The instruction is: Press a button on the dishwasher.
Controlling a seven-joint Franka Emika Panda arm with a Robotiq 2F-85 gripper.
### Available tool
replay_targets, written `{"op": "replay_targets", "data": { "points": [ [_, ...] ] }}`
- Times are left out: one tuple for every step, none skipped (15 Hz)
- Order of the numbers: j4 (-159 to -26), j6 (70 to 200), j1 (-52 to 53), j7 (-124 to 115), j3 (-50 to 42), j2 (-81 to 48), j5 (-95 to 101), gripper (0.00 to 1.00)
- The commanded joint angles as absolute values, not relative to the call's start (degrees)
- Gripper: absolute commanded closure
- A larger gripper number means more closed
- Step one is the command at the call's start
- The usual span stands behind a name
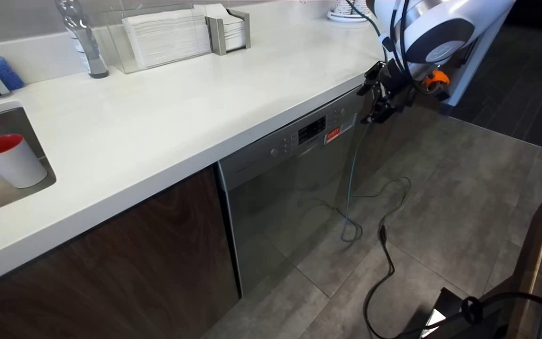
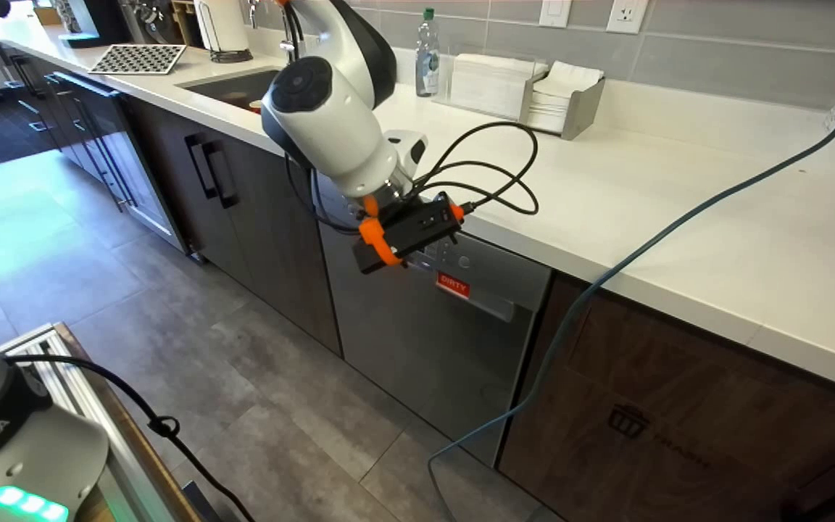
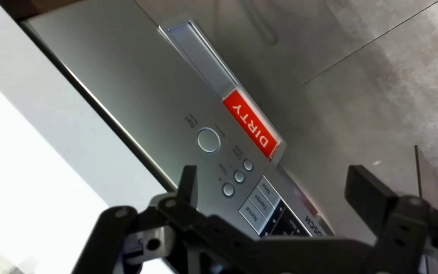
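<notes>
The dishwasher has a grey steel front (image 1: 290,207), also seen in another exterior view (image 2: 417,348) and the wrist view (image 3: 127,76). Its control strip holds a round Start button (image 3: 208,140), small round buttons (image 3: 238,176), labelled rectangular buttons (image 3: 259,205) and a dark display (image 3: 288,227), partly covered by my gripper. A red DIRTY sign (image 3: 250,123) sits at the strip's lower edge. My gripper (image 1: 366,104) is open and empty in front of the strip's end, apart from the panel as far as I can tell. In the wrist view its fingers (image 3: 274,182) frame the buttons.
The white countertop (image 1: 158,127) overhangs just above the strip. A sink with a cup (image 1: 14,162), a bottle (image 2: 427,58) and napkin holders (image 1: 172,37) are on it. Dark wooden cabinets (image 1: 125,263) flank the dishwasher. A blue-green cable (image 2: 570,319) hangs in front.
</notes>
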State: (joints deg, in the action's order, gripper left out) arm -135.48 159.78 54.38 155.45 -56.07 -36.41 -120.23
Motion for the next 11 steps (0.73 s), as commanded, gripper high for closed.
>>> {"op": "replay_targets", "data": {
  "points": [
    [-140.3,162.6,60.3,157.4,-59.5,-30.3,-116.1,0.0],
    [-141.2,163.3,62.1,157.4,-60.5,-29.6,-115.5,0.0],
    [-142.1,163.9,63.5,157.3,-61.3,-28.7,-114.8,0.0],
    [-143.1,164.5,65.1,157.5,-62.4,-27.7,-114.3,0.0],
    [-143.8,165.4,66.9,157.8,-63.6,-27.2,-114.4,0.0],
    [-144.2,166.5,68.8,158.6,-65.3,-26.8,-115.0,0.0],
    [-141.8,164.1,65.6,155.4,-62.4,-31.1,-116.0,0.0],
    [-142.5,164.7,67.1,155.5,-63.6,-30.5,-116.0,0.0],
    [-142.9,165.0,68.0,155.5,-64.2,-30.1,-116.0,0.0],
    [-143.1,165.1,68.4,155.5,-64.5,-29.8,-116.0,0.0],
    [-143.2,165.1,68.5,155.5,-64.6,-29.6,-116.0,0.0]
  ]
}}
